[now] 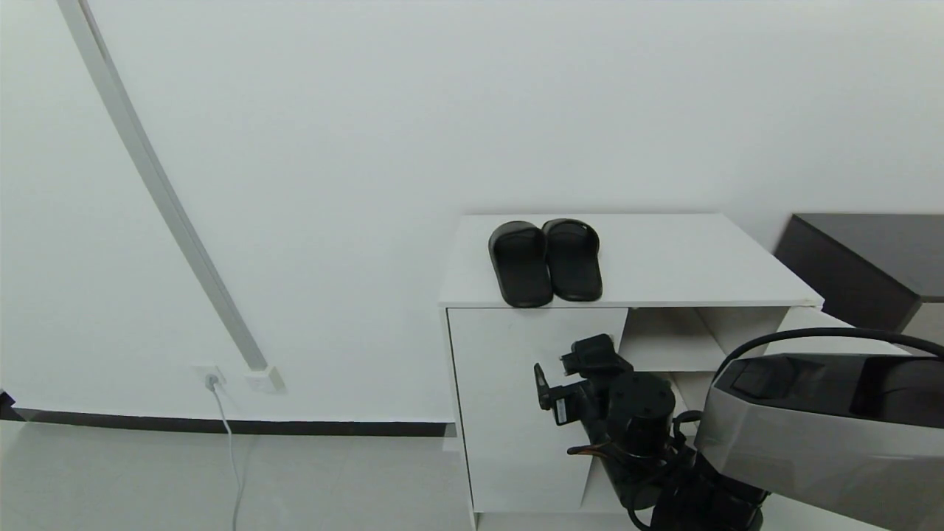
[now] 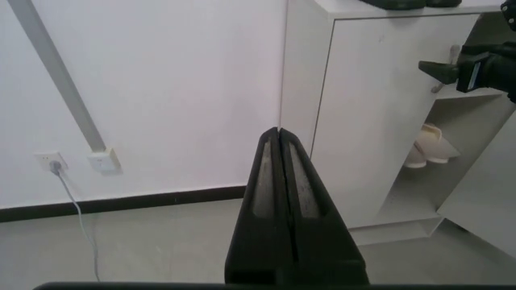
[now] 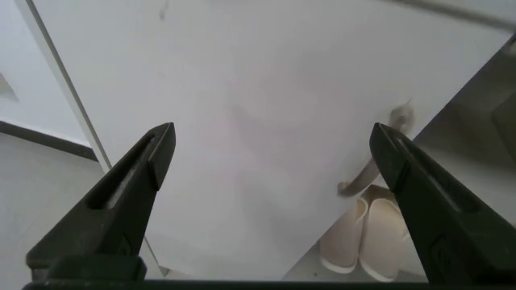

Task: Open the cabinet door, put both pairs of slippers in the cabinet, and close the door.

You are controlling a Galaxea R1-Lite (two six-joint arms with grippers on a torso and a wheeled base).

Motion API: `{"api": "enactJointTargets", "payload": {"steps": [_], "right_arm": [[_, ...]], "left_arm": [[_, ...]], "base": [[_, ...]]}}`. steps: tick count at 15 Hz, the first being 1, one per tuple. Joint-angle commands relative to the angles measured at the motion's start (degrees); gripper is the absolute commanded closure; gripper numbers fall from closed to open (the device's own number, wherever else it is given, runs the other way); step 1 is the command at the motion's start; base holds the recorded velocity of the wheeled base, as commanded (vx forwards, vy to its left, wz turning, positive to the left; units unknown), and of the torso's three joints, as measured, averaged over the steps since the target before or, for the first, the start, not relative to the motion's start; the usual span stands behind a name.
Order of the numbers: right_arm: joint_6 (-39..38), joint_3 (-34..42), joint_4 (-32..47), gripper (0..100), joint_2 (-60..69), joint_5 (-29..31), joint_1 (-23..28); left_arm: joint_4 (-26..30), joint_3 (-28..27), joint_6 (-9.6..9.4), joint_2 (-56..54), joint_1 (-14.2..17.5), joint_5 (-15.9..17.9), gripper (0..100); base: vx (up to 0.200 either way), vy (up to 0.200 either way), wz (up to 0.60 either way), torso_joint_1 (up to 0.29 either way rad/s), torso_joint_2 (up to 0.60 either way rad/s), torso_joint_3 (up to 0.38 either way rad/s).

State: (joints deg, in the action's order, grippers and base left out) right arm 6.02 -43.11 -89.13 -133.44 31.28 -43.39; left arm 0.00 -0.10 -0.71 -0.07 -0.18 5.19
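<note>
A plain white wall (image 1: 369, 147) stands behind a white cabinet (image 1: 664, 258). The right half of the cabinet is open, and a cream pair of slippers (image 2: 431, 145) lies on a lower shelf inside. The black pair of slippers (image 1: 546, 262) lies on the top of the cabinet. The two are side by side and touching, near the left front corner, with one end just over the front edge. Their long axis runs from this front edge toward the wall, so away from me.

My right gripper (image 1: 566, 370) hangs in front of the closed left door leaf (image 1: 501, 413), with its fingers spread wide and nothing between them. The black pair is above it and a little to the left. My left gripper (image 2: 279, 137) has its fingers pressed together and holds nothing. It is low and well apart from the cabinet, on its left side. I judge that the right arm is the nearer one, and that it must rise above the top edge to take the black pair from the front.
</note>
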Motion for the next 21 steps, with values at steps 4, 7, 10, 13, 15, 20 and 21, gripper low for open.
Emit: {"api": "enactJointTargets", "payload": {"steps": [4,7,10,13,15,20,21], "right_arm": [[0.04,0.04,0.0,0,0.02,0.01,-0.03],[0.04,0.22,0.09,0,0.02,0.01,0.06],[0.04,0.3,-0.17,0,-0.07,-0.08,0.85],[0.48,0.22,-0.87,0,0.11,-0.61,0.85],[1.45,-0.58,-0.87,0,0.99,-1.05,0.94],[-4.18,-6.38,18.99,0,12.68,-1.05,0.76],[-7.43,-9.1,26.46,0,13.99,-1.05,0.76]], "left_arm": [[0.0,0.01,0.0,0.07,0.01,-0.1,100],[0.0,0.01,0.0,0.07,0.01,-0.01,100],[0.0,0.01,0.0,0.07,0.01,-0.01,100],[0.0,0.01,-0.17,0.07,0.01,-0.01,100],[0.0,0.01,-0.08,0.07,0.01,-0.01,100],[0.0,0.01,-0.17,0.07,0.01,-0.01,100],[0.0,0.01,-0.17,0.07,0.01,-0.01,100]], "base": [[0.0,0.0,0.0,0.261,-0.59,-0.325],[0.0,0.0,0.0,0.194,-0.43,-0.23],[0.0,0.0,0.0,0.172,-0.37,-0.203],[0.0,0.0,0.0,0.022,-0.04,-0.02],[0.0,0.0,0.0,0.0,0.0,0.0],[0.0,0.0,0.0,0.0,0.0,0.0],[0.0,0.0,0.0,0.0,0.0,0.0]]}}
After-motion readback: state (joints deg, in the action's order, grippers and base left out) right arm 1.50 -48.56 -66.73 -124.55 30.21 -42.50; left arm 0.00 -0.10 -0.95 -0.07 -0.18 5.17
